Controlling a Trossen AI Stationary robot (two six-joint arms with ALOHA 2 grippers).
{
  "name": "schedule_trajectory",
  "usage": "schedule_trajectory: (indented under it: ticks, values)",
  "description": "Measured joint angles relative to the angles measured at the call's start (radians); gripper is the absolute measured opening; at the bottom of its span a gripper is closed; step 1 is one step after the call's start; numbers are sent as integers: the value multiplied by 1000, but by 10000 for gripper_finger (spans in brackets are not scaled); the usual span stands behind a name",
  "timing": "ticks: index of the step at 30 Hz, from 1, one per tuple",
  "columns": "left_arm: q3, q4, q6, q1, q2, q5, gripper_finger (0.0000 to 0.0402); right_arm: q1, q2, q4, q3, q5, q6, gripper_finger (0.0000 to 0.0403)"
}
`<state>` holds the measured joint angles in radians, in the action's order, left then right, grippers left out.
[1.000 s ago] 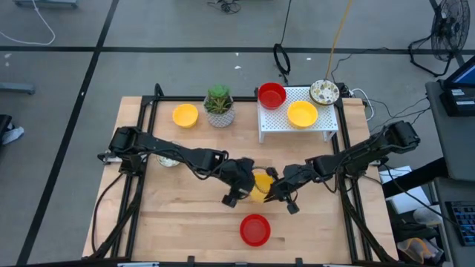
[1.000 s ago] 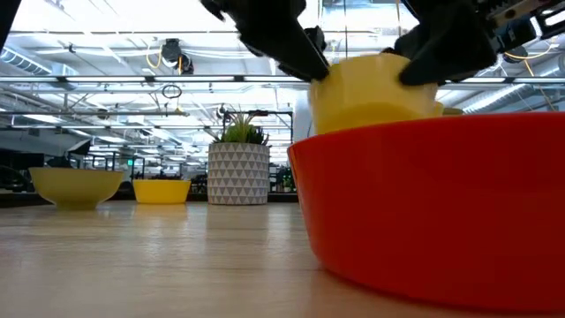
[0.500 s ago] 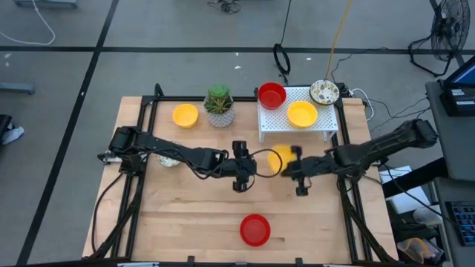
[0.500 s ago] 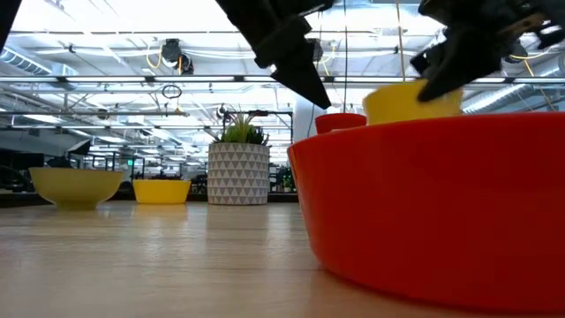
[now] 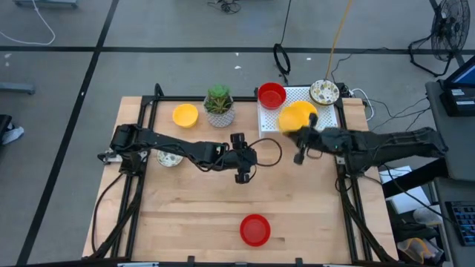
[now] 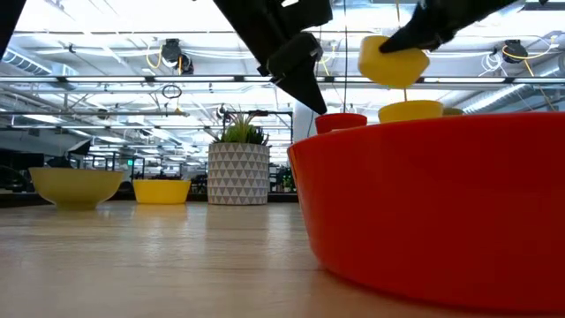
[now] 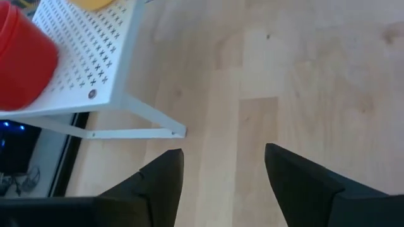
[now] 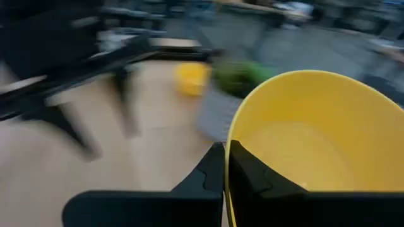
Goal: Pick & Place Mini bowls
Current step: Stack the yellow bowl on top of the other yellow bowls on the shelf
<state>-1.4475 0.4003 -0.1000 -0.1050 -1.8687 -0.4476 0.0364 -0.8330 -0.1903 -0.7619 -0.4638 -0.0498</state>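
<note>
Beside both jaws on the table (image 5: 223, 215), the white rack (image 5: 274, 122) now has the right gripper (image 5: 300, 127) above it, jaws clenched on a yellow bowl's (image 5: 294, 116) rim, moved up from table centre; placement looks close. Left gripper (image 5: 239, 158) has backed off, jaws released and empty. Rack's own yellow bowl is partly hidden from above.

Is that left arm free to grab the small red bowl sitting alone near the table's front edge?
Probably yes: the left gripper is open and empty, and only bare wooden table lies between it and the red bowl.
</note>
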Motion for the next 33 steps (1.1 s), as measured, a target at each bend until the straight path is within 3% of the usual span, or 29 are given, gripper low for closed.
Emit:
schedule_trajectory:
  ticks: [6, 14, 24, 33]
  values:
    - [0, 7, 32, 19, 0, 3, 220, -160, -15, -86, -78, -118, -13, 0]
    - [0, 55, 64, 22, 0, 4, 218, -343, -74, -224, -84, -116, 127, 0]
    - [0, 99, 86, 21, 0, 9, 208, -369, -136, -211, -84, -107, 135, 0]
    - [0, 98, 83, 21, 0, 9, 202, -369, -163, -211, -84, -5, 147, 0]
